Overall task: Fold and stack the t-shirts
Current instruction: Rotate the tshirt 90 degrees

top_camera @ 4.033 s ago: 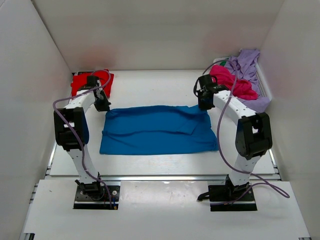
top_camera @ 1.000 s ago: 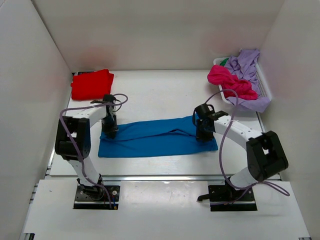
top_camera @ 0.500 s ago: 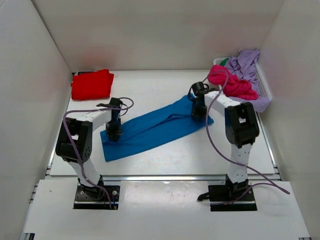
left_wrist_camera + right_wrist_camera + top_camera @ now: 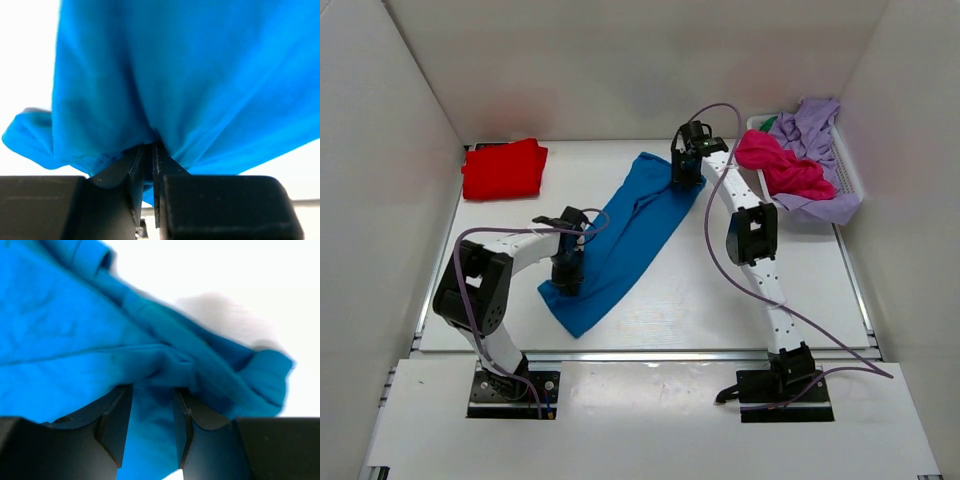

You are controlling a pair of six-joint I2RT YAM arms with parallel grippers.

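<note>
We see the blue t-shirt (image 4: 620, 240) stretched as a long narrow band lying diagonally across the table (image 4: 580, 180), its near end low on the left and its far end up toward the back right. The left gripper (image 4: 568, 275) is at the near end, and in its wrist view the two fingers (image 4: 134, 175) stand almost together with a gathered pinch of blue cloth caught between them, so it has a firm hold of the shirt. The right gripper (image 4: 686, 170) sits at the far end, just beside the white basket (image 4: 851, 176). Its fingers (image 4: 116, 425) stand somewhat apart with bunched blue cloth filling the gap, though from this close, partly blocked view we cannot tell whether the pads truly press it. A red t-shirt (image 4: 503, 168) lies folded at the back left of the table, well apart from the blue one. A magenta t-shirt (image 4: 782, 166) and a lilac t-shirt (image 4: 816, 124) are heaped in the basket
</note>
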